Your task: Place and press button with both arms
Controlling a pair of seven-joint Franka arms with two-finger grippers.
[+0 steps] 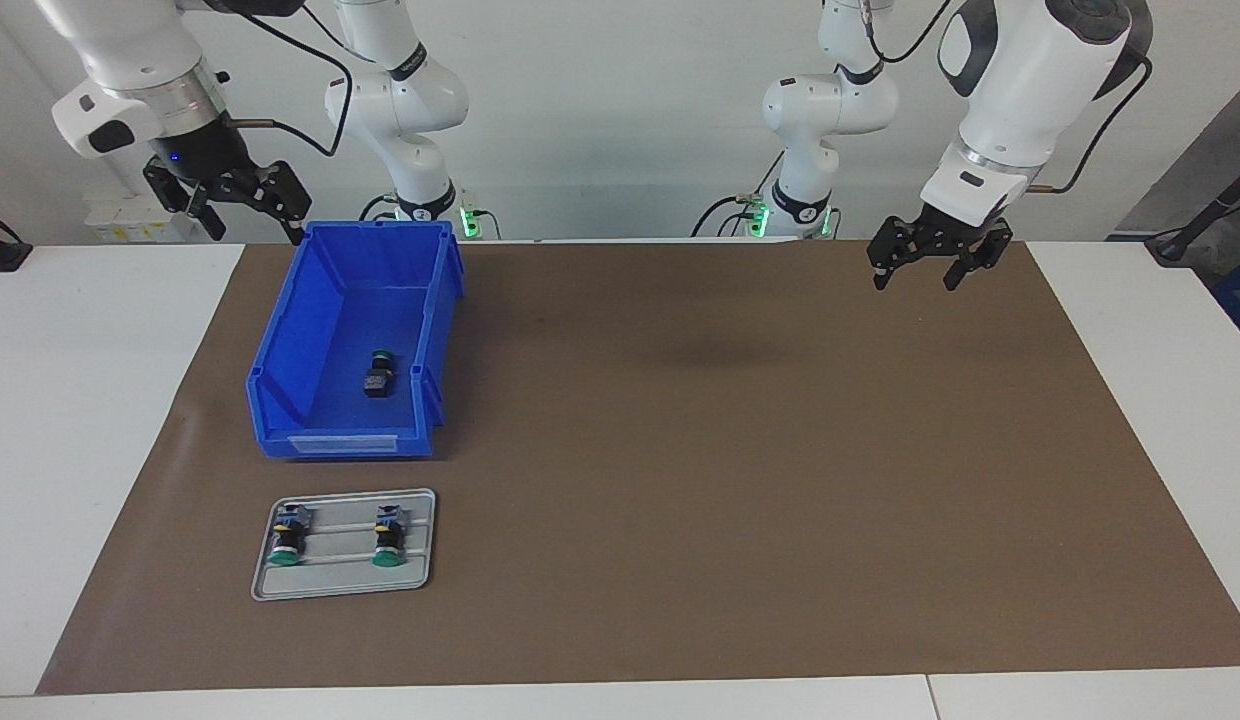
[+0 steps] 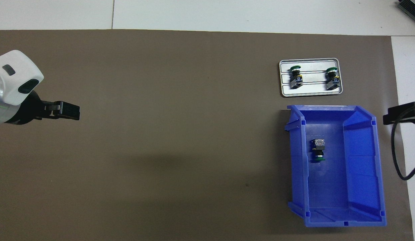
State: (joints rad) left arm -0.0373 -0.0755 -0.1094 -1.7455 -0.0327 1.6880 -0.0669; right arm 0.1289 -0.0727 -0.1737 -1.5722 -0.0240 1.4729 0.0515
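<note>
While both of my arms hang raised and waiting, my left gripper (image 1: pixel 927 262) is up over the brown mat (image 1: pixel 680 450) at the left arm's end of the table, fingers spread, nothing between them; in the overhead view it shows as a black tip (image 2: pixel 62 110) over bare mat. My right gripper (image 1: pixel 242 205) is up at the right arm's end, over the mat's edge just beside the blue bin's (image 1: pixel 280 330) tray-side corner, fingers likewise spread and holding nothing; overhead only its black tip (image 2: pixel 403 113) enters the frame beside the bin wall (image 2: pixel 381 160). Item, bin: open-topped blue plastic, tall walls on the long sides, a lower lip at the end away from the robots. Item, button (image 1: pixel 379 374): lying on its side on the bin floor, green cap pointing toward the robots, grey base block away from them, near the wall toward the table's middle (image 2: pixel 318 150). It lies below my right gripper and well apart from it, with the bin's rim between; from my left gripper it is separated by the whole width of the mat. Item, grey tray (image 1: pixel 420 540): on the mat just beside the bin, farther from the robots, carrying two like buttons (image 1: pixel 288 534) (image 1: pixel 388 533) side by side, green caps pointing away from the robots.
</note>
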